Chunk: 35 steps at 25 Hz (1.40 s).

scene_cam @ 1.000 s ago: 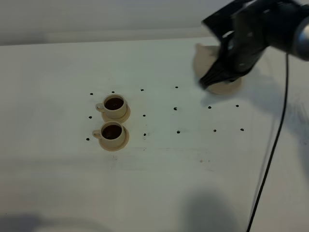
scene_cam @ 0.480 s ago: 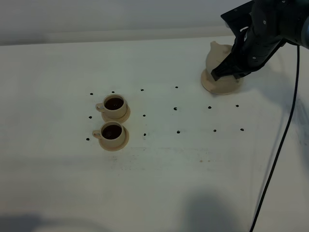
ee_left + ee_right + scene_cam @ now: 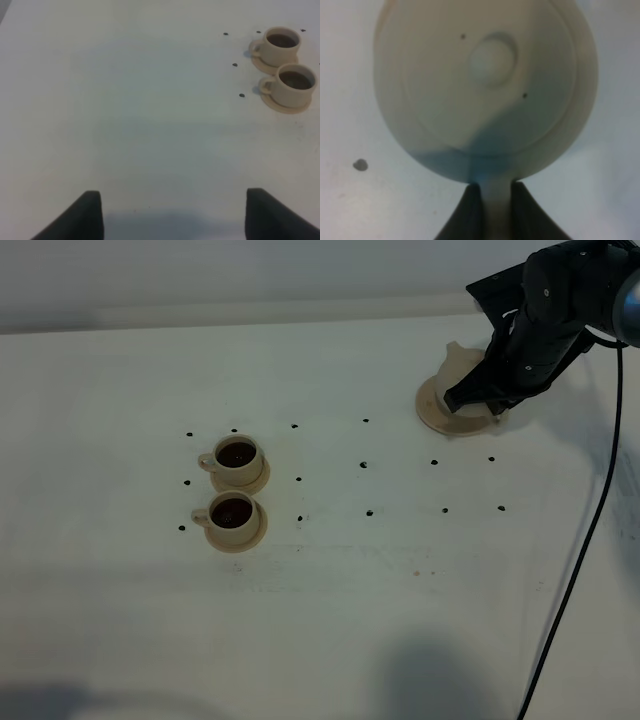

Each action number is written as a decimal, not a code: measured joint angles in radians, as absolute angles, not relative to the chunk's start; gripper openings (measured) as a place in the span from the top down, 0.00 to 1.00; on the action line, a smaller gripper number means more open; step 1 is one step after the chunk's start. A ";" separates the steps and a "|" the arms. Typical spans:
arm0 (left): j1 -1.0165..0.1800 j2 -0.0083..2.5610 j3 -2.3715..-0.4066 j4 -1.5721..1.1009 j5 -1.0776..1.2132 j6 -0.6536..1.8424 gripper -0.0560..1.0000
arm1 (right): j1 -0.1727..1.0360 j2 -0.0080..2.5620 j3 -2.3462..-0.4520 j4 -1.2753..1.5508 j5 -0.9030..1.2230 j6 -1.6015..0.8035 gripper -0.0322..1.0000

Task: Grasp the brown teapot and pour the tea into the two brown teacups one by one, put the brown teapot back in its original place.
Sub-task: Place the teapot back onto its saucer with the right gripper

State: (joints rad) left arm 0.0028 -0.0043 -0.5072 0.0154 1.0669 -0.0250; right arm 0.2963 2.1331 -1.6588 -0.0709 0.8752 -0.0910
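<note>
The right gripper (image 3: 490, 200) clamped the brown round ceramic teapot's (image 3: 462, 370) handle above its flat beige saucer disc (image 3: 435, 412); the left gripper (image 3: 172, 212) held nothing, its jaws mostly open.

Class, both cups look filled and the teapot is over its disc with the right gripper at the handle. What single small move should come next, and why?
Probably shift the teapot a little left over the centre of its disc and lower it, still gripped. The brown teapot appears to be held off-centre, to the right over its saucer disc, both teacups hold dark tea, and the fingers are shut on the handle, so centring and lowering it seem to remain before release.
</note>
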 joint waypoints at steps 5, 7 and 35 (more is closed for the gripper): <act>0.003 -0.004 -0.507 0.015 1.067 -0.025 0.41 | 0.296 2.138 -1.659 -0.058 0.864 -0.096 0.88; 0.003 -0.004 -0.507 0.015 1.067 -0.025 0.41 | 0.296 2.138 -1.659 -0.057 0.857 -0.098 0.88; 0.003 -0.004 -0.507 0.015 1.067 -0.025 0.41 | 0.303 2.200 -1.682 -0.053 0.830 -0.106 0.88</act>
